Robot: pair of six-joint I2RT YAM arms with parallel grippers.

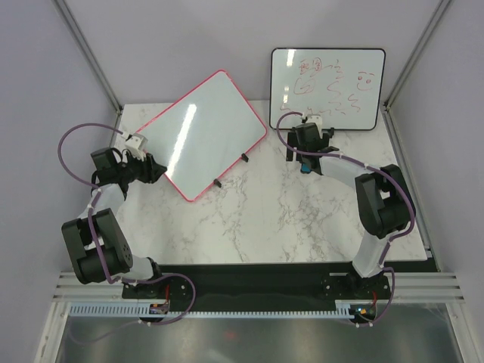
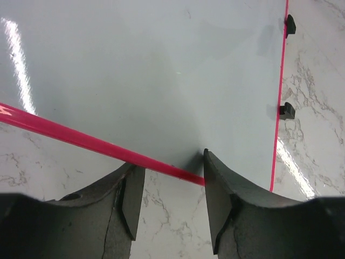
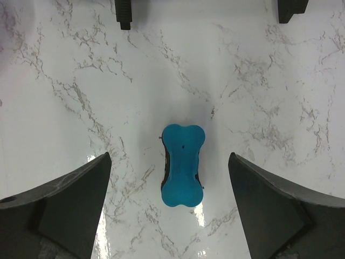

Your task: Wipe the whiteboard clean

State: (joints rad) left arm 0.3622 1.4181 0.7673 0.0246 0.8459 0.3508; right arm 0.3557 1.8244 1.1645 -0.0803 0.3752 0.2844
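Observation:
The whiteboard (image 1: 203,132) with the pink-red frame stands slanted at the back left on small black feet (image 1: 246,158), and its surface is wiped clean. My left gripper (image 1: 155,170) holds the board's near left edge. In the left wrist view the pink frame (image 2: 97,143) runs between my fingers (image 2: 170,162), one behind it and one in front. My right gripper (image 1: 306,159) is open and hovers over a blue bone-shaped eraser (image 3: 183,164) lying on the table. The fingers straddle the eraser without touching it.
A black-framed whiteboard (image 1: 327,89) with red writing stands at the back right, just behind my right gripper. Its black feet (image 3: 124,13) show at the top of the right wrist view. The marble table (image 1: 280,219) runs to a back wall and side posts.

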